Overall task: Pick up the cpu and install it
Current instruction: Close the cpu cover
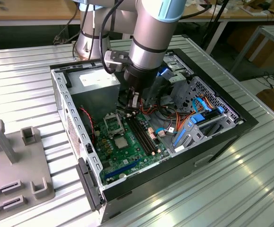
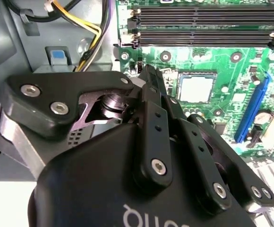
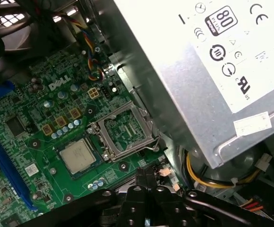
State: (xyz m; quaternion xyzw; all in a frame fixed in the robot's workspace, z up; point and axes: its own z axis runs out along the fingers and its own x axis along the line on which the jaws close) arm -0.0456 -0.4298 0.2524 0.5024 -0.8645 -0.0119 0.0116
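The cpu (image 1: pixel 120 143) is a small grey square with a dark border. It lies flat on the green motherboard (image 1: pixel 132 158) inside the open computer case. It also shows in both wrist views (image 3: pixel 77 155) (image 2: pixel 196 88). Beside it a metal socket frame (image 3: pixel 123 130) stands flipped open. My gripper (image 1: pixel 133 108) hangs a little above the board, between that frame and the memory slots, apart from the cpu. Its black fingers (image 2: pixel 149 82) meet at the tip, shut, with nothing seen between them (image 3: pixel 146 174).
The grey power-supply box (image 3: pixel 212 71) stands close beside the gripper, with yellow and black cables under it. Long black memory slots (image 2: pixel 203 19) and a blue slot (image 2: pixel 255 106) flank the cpu. A blue drive cage (image 1: pixel 198 123) fills the case's right. A grey fixture (image 1: pixel 14 161) sits on the table.
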